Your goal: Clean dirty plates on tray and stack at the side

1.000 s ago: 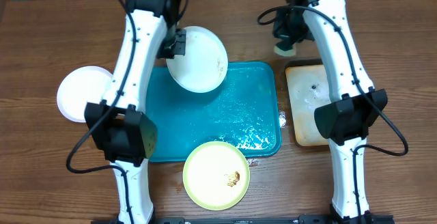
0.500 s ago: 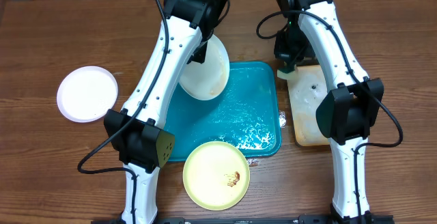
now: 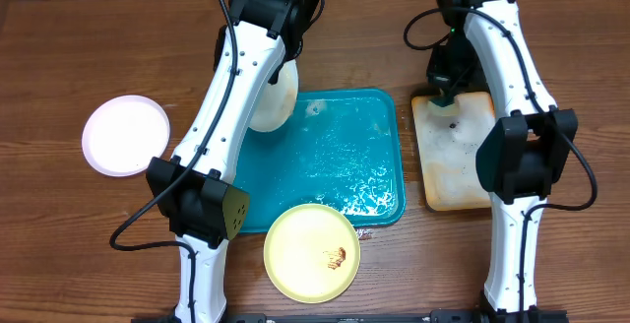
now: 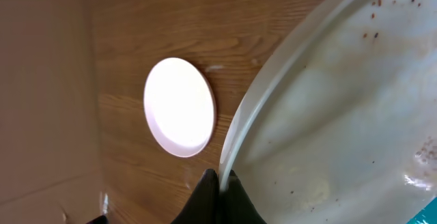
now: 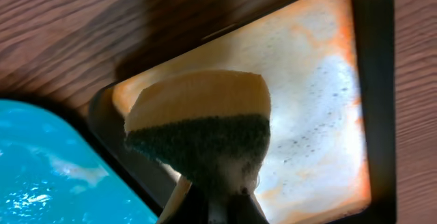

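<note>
My left gripper (image 4: 220,179) is shut on the rim of a white plate (image 4: 341,108) speckled with brown crumbs. In the overhead view this plate (image 3: 269,104) stands tilted on edge over the far left corner of the wet teal tray (image 3: 340,156). A second white plate (image 3: 125,135) lies flat on the table to the left, and shows in the left wrist view (image 4: 179,106) too. A pale yellow-green plate (image 3: 311,252) with a brown smear lies at the tray's front edge. My right gripper (image 5: 218,200) is shut on a yellow-and-green sponge (image 5: 198,125).
A smaller black-rimmed tan tray (image 3: 455,161), wet and foamy, sits right of the teal tray; the right gripper (image 3: 443,89) hovers over its far end. Brown wooden table surrounds everything. A cardboard wall runs along the far edge.
The left arm has swung the held plate leftward and tipped it up on edge. The right gripper has moved right with the sponge, from beside the tan tray to above it.
</note>
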Motion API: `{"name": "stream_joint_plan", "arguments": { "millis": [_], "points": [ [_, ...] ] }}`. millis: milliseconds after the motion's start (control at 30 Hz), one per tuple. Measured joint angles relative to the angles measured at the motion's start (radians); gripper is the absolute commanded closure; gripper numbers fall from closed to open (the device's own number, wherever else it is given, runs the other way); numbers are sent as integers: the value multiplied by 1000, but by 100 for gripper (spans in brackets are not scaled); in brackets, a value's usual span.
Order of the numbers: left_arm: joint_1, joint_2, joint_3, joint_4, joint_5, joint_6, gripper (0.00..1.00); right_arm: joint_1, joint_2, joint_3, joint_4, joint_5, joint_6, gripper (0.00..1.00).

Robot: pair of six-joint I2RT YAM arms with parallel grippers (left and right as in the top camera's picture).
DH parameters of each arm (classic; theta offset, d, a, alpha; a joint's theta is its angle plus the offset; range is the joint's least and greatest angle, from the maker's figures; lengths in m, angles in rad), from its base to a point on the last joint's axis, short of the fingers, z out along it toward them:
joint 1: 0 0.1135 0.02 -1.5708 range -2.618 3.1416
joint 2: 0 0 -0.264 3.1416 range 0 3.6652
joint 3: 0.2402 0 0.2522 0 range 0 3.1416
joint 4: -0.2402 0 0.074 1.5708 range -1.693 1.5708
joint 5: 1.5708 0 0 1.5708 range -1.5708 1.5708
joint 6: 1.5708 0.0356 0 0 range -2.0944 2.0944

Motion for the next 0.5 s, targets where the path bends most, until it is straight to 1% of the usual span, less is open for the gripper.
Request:
{"name": "stream_joint_plan", "arguments": {
  "millis": [200, 500],
  "points": [
    [0, 0, 0, 0, -62, -11, 96, -4, 0, -39, 0, 1, -4, 96],
    [6, 0, -5, 1, -112, -17, 96, -40, 0, -130, 0, 1, -5, 96]
  ]
}}
